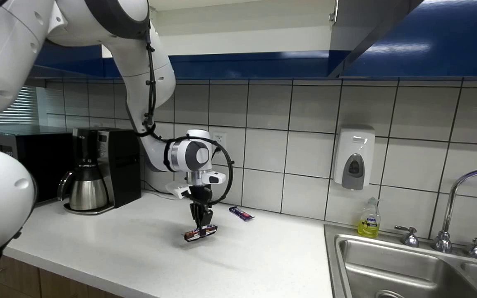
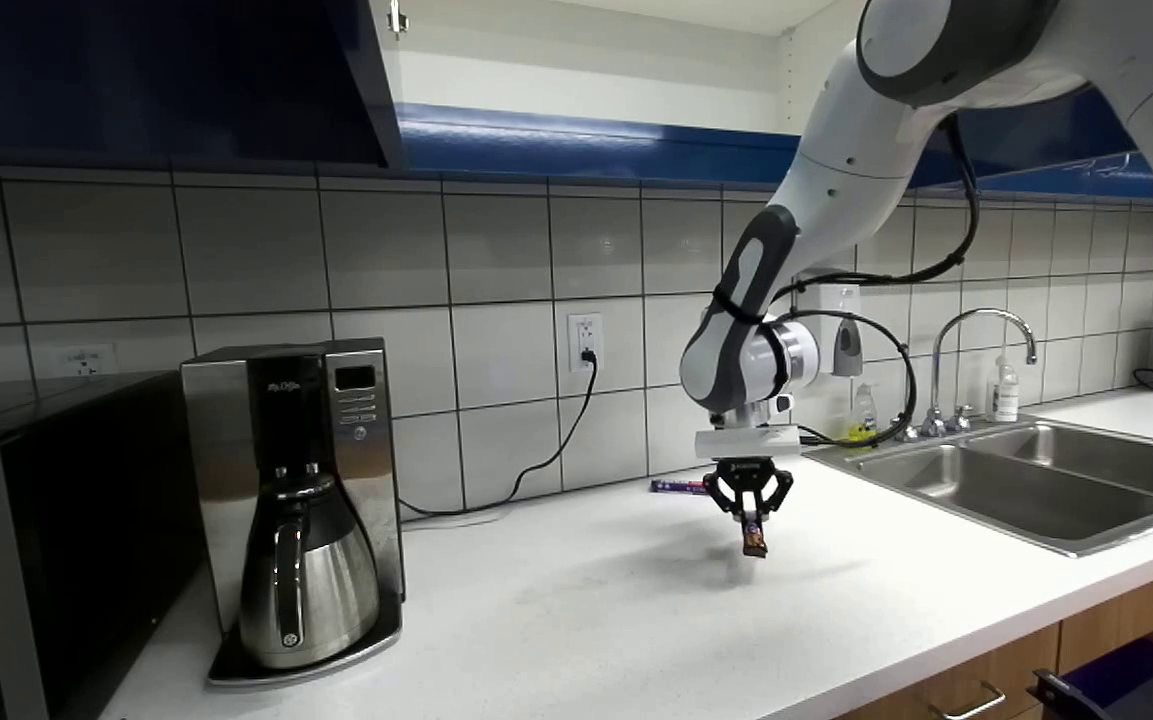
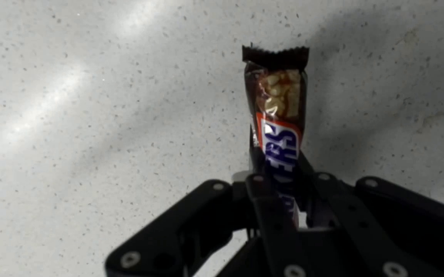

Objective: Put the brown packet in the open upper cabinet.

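Observation:
The brown packet (image 1: 192, 236), a dark brown snack bar wrapper with a white and blue label, also shows in an exterior view (image 2: 754, 545) and the wrist view (image 3: 277, 88). My gripper (image 3: 281, 165) points down and is shut on the packet's middle. In both exterior views the gripper (image 1: 201, 225) (image 2: 752, 512) holds it slightly tilted, a little above the white counter. The middle of the packet is partly hidden by the fingers. The open upper cabinet (image 1: 242, 39) (image 2: 586, 65), with pale interior and blue lower edge, hangs on the wall well above the gripper.
A dark purplish bar (image 1: 241, 213) lies on the counter (image 1: 139, 248) near the wall. A coffee maker (image 2: 366, 480) and a microwave (image 2: 86, 540) stand at one side. A sink (image 1: 387, 265), soap bottle (image 1: 369, 221) and faucet are at the other. The cabinet door (image 1: 370, 33) hangs open beside the opening.

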{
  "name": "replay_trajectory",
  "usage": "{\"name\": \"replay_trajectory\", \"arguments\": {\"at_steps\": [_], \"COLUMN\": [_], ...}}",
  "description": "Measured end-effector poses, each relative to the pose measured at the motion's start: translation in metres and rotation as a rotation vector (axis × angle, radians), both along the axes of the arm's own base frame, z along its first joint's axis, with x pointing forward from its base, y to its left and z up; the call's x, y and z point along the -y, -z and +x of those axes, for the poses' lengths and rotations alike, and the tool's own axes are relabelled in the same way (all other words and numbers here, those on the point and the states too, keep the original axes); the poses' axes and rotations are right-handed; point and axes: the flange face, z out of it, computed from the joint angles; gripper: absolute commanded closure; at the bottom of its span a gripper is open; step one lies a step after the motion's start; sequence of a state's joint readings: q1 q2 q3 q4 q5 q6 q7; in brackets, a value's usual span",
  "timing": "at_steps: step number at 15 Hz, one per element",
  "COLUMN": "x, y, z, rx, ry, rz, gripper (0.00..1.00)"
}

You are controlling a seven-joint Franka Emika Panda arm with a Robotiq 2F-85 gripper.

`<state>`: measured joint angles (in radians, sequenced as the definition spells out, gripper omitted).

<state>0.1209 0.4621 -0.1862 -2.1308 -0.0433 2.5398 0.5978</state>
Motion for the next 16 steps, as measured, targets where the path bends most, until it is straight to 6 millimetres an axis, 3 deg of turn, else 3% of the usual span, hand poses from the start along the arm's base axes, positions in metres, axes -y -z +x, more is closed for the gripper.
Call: {"name": "replay_trajectory", "arguments": {"at_steps": [9, 16], "x": [-0.026, -0.036], "y": [-0.021, -0.046], "z": [-0.049, -0.096], "rx": [-0.068, -0.068], "ry": [-0.45, -0.61], "rz": [-0.004, 0.007], "gripper": [0.95, 0.95]}}
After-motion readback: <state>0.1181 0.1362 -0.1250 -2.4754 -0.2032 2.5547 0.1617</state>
